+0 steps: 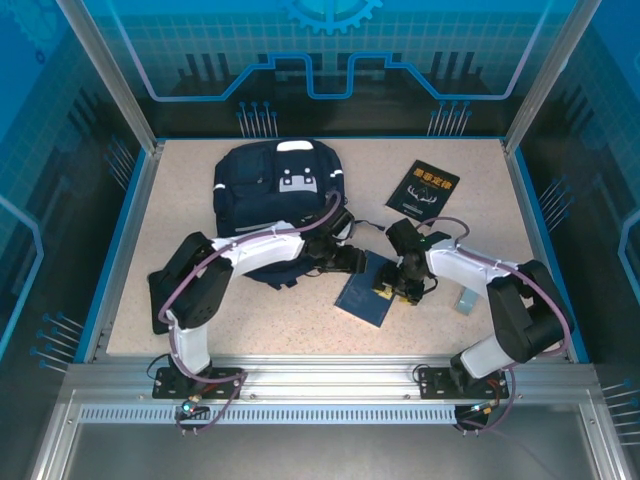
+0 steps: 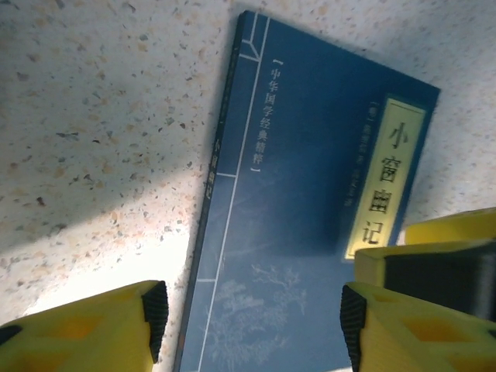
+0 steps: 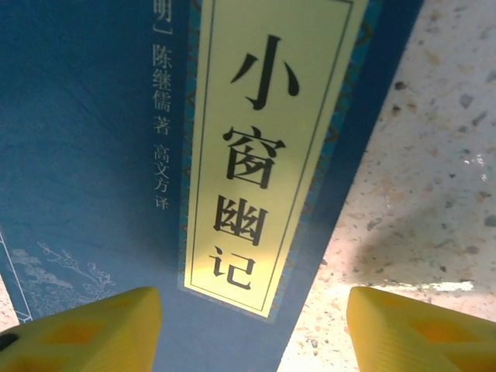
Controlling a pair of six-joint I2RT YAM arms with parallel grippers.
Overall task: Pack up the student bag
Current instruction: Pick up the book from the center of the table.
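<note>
The student bag (image 1: 278, 190), navy with a white patch, lies at the back left of the table. A blue book (image 1: 362, 297) with a yellow title label lies flat in front of it, between the two arms. My left gripper (image 1: 347, 260) hovers over the book's left part. In the left wrist view the left gripper (image 2: 252, 322) is open and its fingers straddle the spine edge of the blue book (image 2: 310, 194). My right gripper (image 1: 393, 287) is over the book's right part. The right wrist view has the right gripper (image 3: 252, 333) open, straddling the right edge of the blue book (image 3: 93, 155).
A black book (image 1: 423, 190) lies at the back right. A small grey object (image 1: 466, 300) stands near the right arm. A black flat thing (image 1: 158, 300) sits by the left arm's base. A yellow finger of the right gripper (image 2: 453, 248) shows close to my left one.
</note>
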